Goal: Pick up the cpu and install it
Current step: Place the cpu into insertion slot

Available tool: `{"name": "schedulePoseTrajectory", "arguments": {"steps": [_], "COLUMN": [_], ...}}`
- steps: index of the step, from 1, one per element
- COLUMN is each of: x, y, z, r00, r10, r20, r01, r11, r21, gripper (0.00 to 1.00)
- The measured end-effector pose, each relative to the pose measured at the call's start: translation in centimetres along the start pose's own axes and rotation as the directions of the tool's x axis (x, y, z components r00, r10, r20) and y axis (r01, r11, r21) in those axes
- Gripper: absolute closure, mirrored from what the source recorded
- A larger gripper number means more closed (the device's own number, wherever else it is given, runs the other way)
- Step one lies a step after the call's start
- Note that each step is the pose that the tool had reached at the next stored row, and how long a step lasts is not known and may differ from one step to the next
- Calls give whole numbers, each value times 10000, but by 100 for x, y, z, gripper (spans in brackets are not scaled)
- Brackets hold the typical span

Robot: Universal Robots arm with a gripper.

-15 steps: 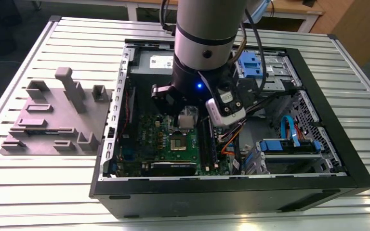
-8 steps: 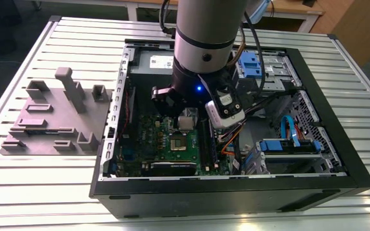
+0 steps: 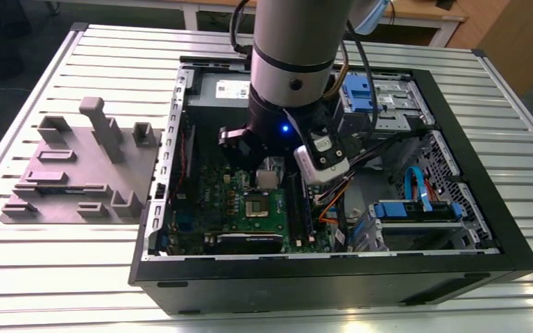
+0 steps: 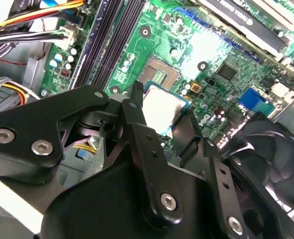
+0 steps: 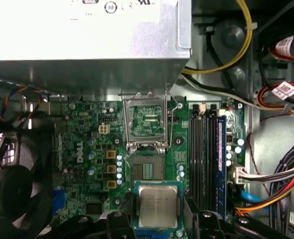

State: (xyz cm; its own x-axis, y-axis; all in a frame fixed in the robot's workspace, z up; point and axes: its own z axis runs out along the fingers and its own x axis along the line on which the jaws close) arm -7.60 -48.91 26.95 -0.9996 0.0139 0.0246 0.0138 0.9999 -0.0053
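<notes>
Over the motherboard [image 5: 82,144], the end effector [image 5: 158,211] clamps the partly hidden cpu [image 4: 161,107].

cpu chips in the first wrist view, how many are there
1. The cpu is clamped between the jaws over the green board, beside the empty socket with its frame flipped open. The jaws hide part of the board.

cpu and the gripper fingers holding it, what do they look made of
The cpu: top looks like bare metal, silvery-grey with a dull sheen; its thin rim is greenish, likely circuit board. The gripper fingers: matte black, probably coated metal or hard plastic.
</notes>
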Motion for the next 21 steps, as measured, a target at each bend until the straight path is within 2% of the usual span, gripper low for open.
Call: {"name": "schedulePoseTrajectory", "arguments": {"steps": [2, 6, 12, 21], "x": [0, 3, 1, 2], "y": [0, 0, 1, 2], "z": [28, 101, 206, 233], "r00": [10000, 10000, 10000, 10000], "r10": [-2, -11, -42, -41], "r20": [0, -1, -1, 1], "r01": [2, 11, 42, 41], "r11": [10000, 10000, 10000, 10000], "r21": [0, -59, -78, -83], "gripper": [53, 53, 53, 53]}}
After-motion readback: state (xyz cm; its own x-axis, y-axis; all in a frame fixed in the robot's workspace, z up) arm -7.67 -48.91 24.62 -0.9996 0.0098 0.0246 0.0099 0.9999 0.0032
